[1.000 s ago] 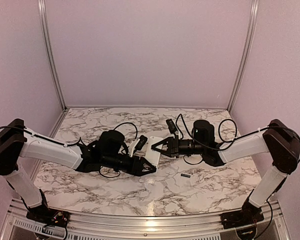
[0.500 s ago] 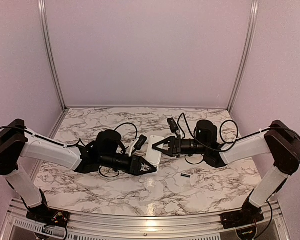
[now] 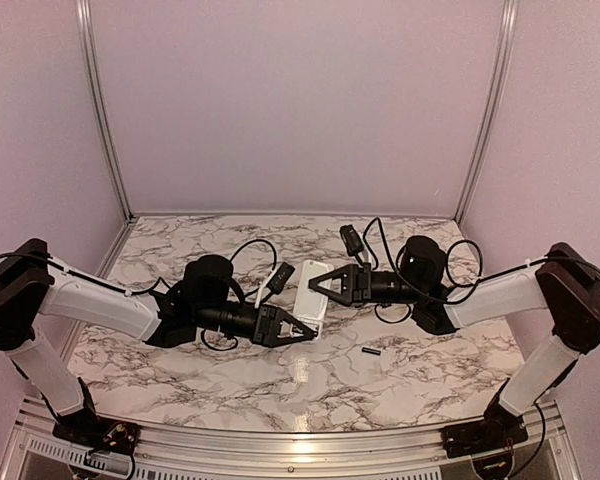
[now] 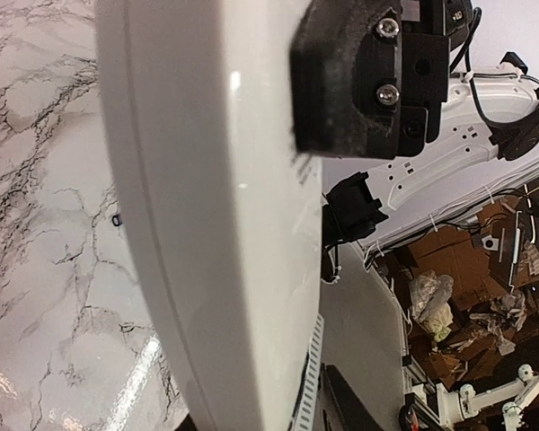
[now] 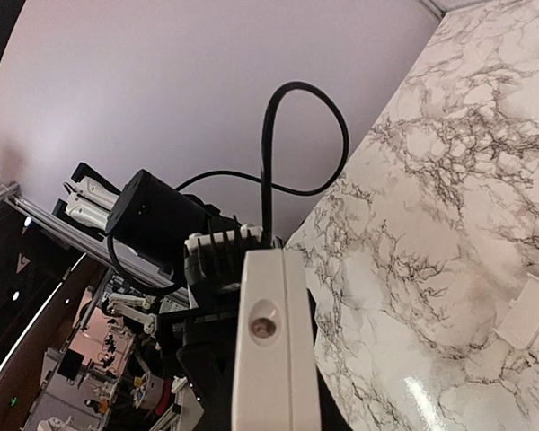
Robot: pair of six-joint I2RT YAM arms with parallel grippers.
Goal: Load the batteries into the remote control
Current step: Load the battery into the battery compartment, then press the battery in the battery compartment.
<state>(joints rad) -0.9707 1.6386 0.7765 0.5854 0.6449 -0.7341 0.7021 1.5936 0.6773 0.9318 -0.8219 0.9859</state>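
Observation:
The remote control (image 3: 311, 290), slim and white, is held off the table between the two arms. My right gripper (image 3: 323, 286) is shut on its far end. In the right wrist view that end (image 5: 268, 334) faces the camera with its small round window. My left gripper (image 3: 302, 327) has its jaws around the near end. In the left wrist view the plain white back (image 4: 216, 224) fills the middle of the frame and hides one finger, and a narrow gap shows beside the other. One battery (image 3: 371, 353), a short black cylinder, lies on the marble to the right.
A small white cover plate (image 3: 388, 362) lies next to the battery on the marble table (image 3: 180, 250); it also shows in the right wrist view (image 5: 528, 311). Black cables loop over both wrists. Walls with metal posts close in the back and sides.
The right gripper has risen and tilted the remote control more on edge. The left gripper has risen a little, and its jaws have narrowed around the near end.

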